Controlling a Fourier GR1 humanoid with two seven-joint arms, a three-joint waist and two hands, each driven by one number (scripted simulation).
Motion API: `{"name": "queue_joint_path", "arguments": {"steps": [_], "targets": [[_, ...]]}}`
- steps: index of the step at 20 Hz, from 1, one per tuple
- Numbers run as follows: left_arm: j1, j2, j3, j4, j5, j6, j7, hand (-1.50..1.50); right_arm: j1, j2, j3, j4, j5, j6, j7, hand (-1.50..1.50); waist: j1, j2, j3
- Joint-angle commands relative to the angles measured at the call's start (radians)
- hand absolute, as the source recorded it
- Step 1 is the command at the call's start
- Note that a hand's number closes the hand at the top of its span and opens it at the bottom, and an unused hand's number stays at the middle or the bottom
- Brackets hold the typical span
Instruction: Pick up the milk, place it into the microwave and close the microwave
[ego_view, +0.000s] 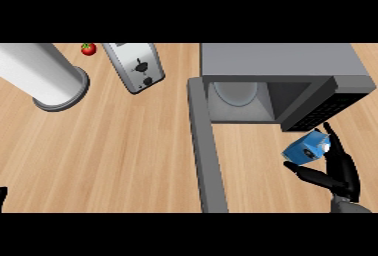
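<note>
Milk (305, 149) is in the lower right of the frame, a small blue carton with a white top. The right hand (336, 172) is open around it. The black thumb lies under the carton and the long fingers (334, 142) curl up along its right side. The carton is tilted and sits in front of the microwave (284, 62), just below its dark button panel (325, 107). It is not inside yet.

The microwave is a grey box at the upper right of the frame. It is open. Its door (207, 150) swings out and runs like a long grey strip from the middle of the frame down to the bottom. Inside the microwave there is a pale round plate (236, 94).

A silver toaster (136, 66) stands in the upper middle, a bit tilted. A small red tomato (88, 49) lies just left of it. A big white and grey tube (44, 77) stands on a round base in the upper left. All of it rests on a light wooden counter (111, 160).

A tiny black bit of the left hand (2, 196) shows at the lower left edge. I cannot tell if it is open or closed.
</note>
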Motion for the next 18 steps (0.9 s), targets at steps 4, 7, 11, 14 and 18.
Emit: {"name": "queue_joint_path", "arguments": {"steps": [4, 7, 11, 14, 18], "targets": [[0.029, 0.000, 0.000, -0.040, 0.026, -0.012, 0.030, -1.50, -0.044, 0.007, 0.007, 0.059, 0.088, -0.109, -0.182, 1.50, 0.007, -0.002, -0.003], [-0.001, 0.000, 0.008, 0.009, 0.015, -0.012, 0.006, -1.50, -0.080, 0.014, 0.000, 0.006, 0.141, -0.263, -0.139, 1.50, 0.004, -0.002, -0.004], [-0.008, -0.003, -0.019, -0.011, 0.012, 0.019, 0.040, -1.50, -0.115, 0.062, -0.002, 0.035, 0.086, -0.226, -0.173, 1.50, 0.002, -0.002, -0.003], [-0.012, 0.013, 0.028, 0.013, 0.056, -0.020, 0.015, -1.50, -0.113, 0.036, 0.008, 0.037, 0.005, -0.022, -0.267, 1.50, 0.006, -0.001, -0.002], [-0.046, 0.008, 0.004, 0.037, 0.032, -0.014, 0.022, -1.50, -0.103, 0.024, 0.049, 0.040, -0.054, 0.201, -0.375, 1.50, -0.004, 0.001, -0.001]]}}
